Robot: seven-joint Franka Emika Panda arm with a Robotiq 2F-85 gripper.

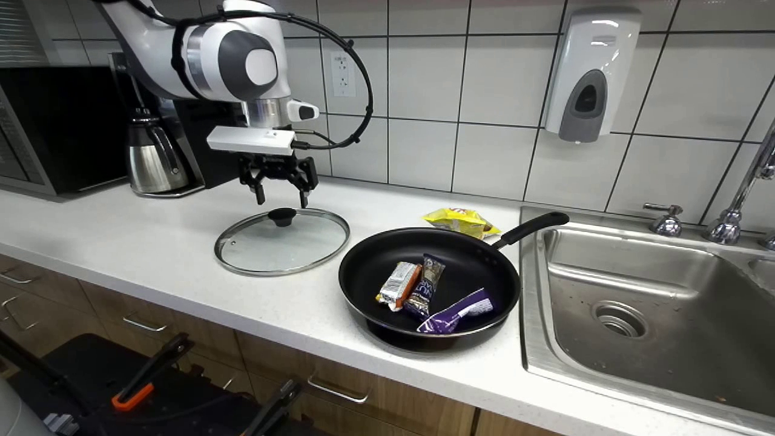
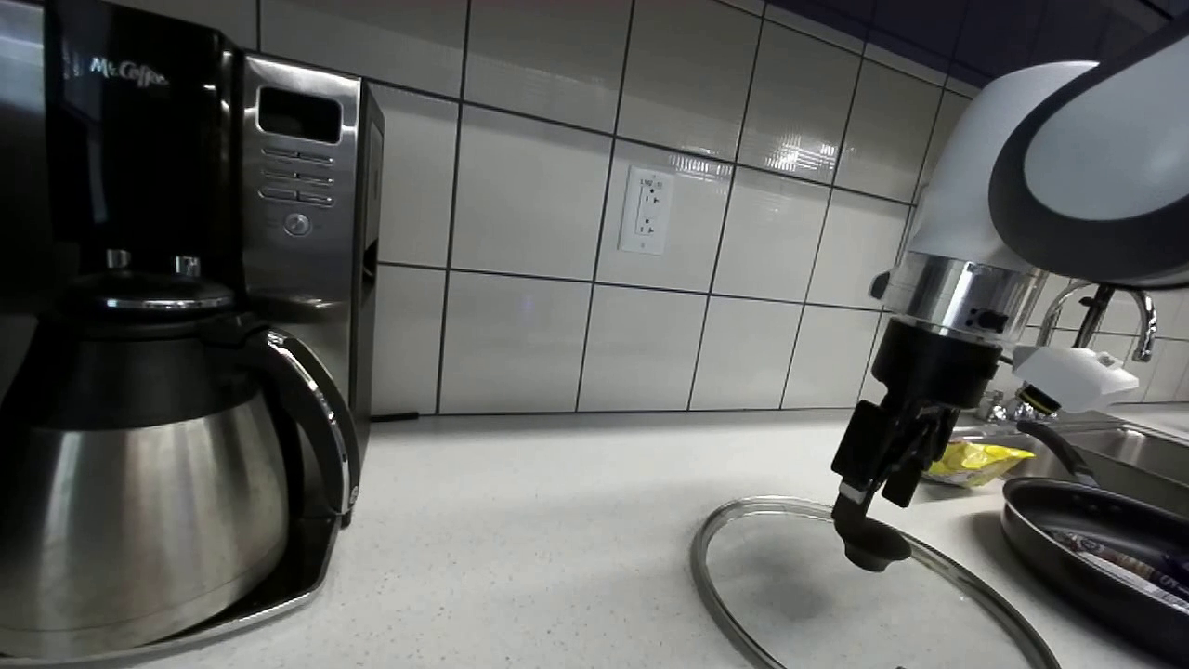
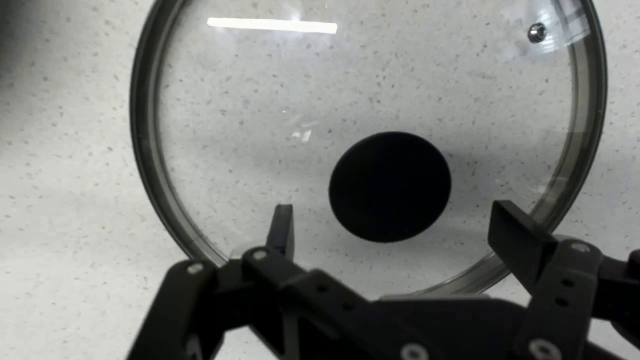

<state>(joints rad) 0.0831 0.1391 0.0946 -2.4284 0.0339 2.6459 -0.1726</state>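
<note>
Wrist view shows one empty gripper [image 3: 392, 204], two fingers [image 3: 517, 240] wide apart, near one glass lid [image 3: 350, 95] with one knob [image 3: 390, 187]

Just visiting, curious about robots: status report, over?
Jaws open, empty, near knob. Lid flat on counter, pan beside. Nothing seen blocking knob.
</note>
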